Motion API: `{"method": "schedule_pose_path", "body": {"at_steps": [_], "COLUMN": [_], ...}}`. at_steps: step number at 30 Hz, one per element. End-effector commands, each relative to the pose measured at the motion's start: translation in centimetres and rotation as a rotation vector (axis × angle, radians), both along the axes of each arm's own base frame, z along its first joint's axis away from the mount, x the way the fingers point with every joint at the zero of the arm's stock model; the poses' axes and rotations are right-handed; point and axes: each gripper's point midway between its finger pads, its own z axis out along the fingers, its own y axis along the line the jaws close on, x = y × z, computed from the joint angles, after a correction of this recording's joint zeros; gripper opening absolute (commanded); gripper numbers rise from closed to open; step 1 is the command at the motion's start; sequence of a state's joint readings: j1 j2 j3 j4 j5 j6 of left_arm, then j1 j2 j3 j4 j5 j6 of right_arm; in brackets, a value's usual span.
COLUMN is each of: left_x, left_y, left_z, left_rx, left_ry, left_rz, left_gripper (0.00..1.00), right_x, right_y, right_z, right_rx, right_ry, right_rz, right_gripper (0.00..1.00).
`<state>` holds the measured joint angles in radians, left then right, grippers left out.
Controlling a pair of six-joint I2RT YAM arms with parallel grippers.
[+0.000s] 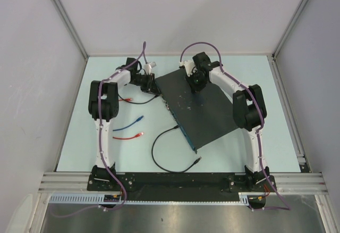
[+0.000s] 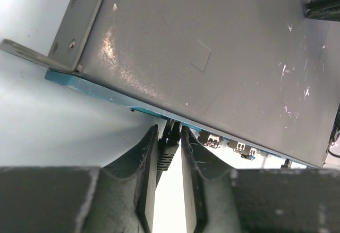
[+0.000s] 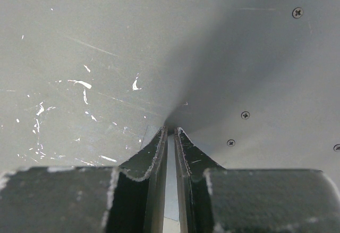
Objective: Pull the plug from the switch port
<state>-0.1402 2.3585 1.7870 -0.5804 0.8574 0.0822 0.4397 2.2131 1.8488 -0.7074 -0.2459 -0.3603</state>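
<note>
At the left of the table (image 1: 77,142) lie three loose cables, well apart from the switch: a short red cable (image 1: 126,100), a blue cable (image 1: 136,121) and a second red cable (image 1: 137,135). Near the front edge a black cable (image 1: 159,158) curls in a loop, and one end runs up to the switch's port edge.

The left gripper (image 1: 150,85) reaches to the far left corner of the switch (image 1: 204,108), which lies flat and turned at an angle in the middle of the table. In the left wrist view its fingers (image 2: 143,158) stand apart on either side of a black plug (image 2: 169,143). The plug is seated in a port on the bluish edge, beside a row of sockets (image 2: 212,140). The fingers lie very close to the plug's sides, but I cannot tell whether they press on it.

The right gripper (image 1: 197,86) points down onto the switch's scuffed top, towards its far end. Its fingers (image 3: 151,153) are drawn almost together with only a thin slit between them. They hold nothing, and their tips meet the metal surface.
</note>
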Motion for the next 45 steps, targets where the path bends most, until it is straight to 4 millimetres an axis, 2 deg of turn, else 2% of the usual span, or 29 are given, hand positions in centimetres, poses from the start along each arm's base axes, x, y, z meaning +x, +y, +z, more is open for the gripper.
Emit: {"method": "schedule_pose_path", "body": {"at_steps": [1,3,4,7,13,16,17,20,22,25,27,32,35,36,38,41,42,43,44,45], "left_x": [-3.2,-3.2,-3.2,-3.5,-1.8,-2.9,-4.2,-6.2,-5.7,-3.7,-2.7,-2.6,-2.3,-2.0,-2.1,-3.5,-4.0,-5.5,-6.3,-7.0], "left_y": [-1.2,-1.3,-1.3,-1.4,0.0,0.4,0.5,-0.2,-0.2,0.2,0.5,2.7,4.3,4.9,6.0,7.3,7.8,8.2,8.4,9.0], "left_z": [-1.8,-1.9,-1.8,-1.4,0.2,-0.4,-1.1,-1.9,-1.7,-0.5,1.1,2.9,5.4,7.3,8.5,10.3,10.4,9.6,10.2,9.9], "left_rx": [0.004,0.000,-0.001,-0.011,0.048,0.071,0.068,0.015,0.013,0.055,0.075,0.139,0.157,0.164,0.211,0.249,0.252,0.258,0.262,0.273], "left_ry": [0.120,0.122,0.117,0.107,0.016,0.018,0.063,0.195,0.175,0.095,0.031,-0.007,-0.057,-0.109,-0.147,-0.170,-0.169,-0.135,-0.148,-0.139], "left_rz": [-0.059,-0.067,-0.070,-0.090,-0.080,-0.108,-0.115,-0.146,-0.142,-0.132,-0.134,-0.122,-0.089,-0.074,-0.068,-0.072,-0.067,-0.070,-0.067,-0.060], "left_gripper": [0.22,0.20,0.14,0.06,0.01,0.00,0.00,0.00,0.00,0.00,0.00,0.00,0.00,0.00,0.00,0.00,0.00,0.00,0.00,0.00], "right_x": [-3.7,-3.7,-3.7,-3.7,-3.7,-3.7,-3.7,-3.7,-3.7,-3.7,-3.7,-3.7,-3.7,-3.7,-3.7,-3.6,-3.5,-3.7,-3.6,-3.6], "right_y": [0.4,0.4,0.3,0.4,0.4,0.5,0.4,0.4,0.4,0.4,0.4,0.4,0.4,0.3,0.4,0.3,0.4,0.4,0.4,0.4], "right_z": [-9.3,-9.3,-9.3,-9.4,-9.3,-9.3,-9.3,-9.4,-9.4,-9.3,-9.5,-9.6,-9.6,-9.5,-9.6,-9.6,-9.6,-9.7,-9.7,-9.7], "right_rx": [-0.088,-0.087,-0.088,-0.089,-0.088,-0.088,-0.088,-0.090,-0.088,-0.089,-0.090,-0.090,-0.092,-0.091,-0.090,-0.091,-0.089,-0.091,-0.089,-0.091], "right_ry": [0.175,0.177,0.176,0.177,0.175,0.175,0.174,0.177,0.176,0.174,0.177,0.181,0.180,0.180,0.181,0.184,0.183,0.187,0.187,0.186], "right_rz": [0.045,0.046,0.044,0.046,0.045,0.047,0.046,0.044,0.045,0.044,0.044,0.044,0.044,0.043,0.045,0.041,0.041,0.043,0.043,0.043], "right_gripper": [0.16,0.16,0.16,0.16,0.16,0.16,0.16,0.16,0.16,0.16,0.16,0.16,0.16,0.17,0.17,0.17,0.18,0.18,0.18,0.18]}}
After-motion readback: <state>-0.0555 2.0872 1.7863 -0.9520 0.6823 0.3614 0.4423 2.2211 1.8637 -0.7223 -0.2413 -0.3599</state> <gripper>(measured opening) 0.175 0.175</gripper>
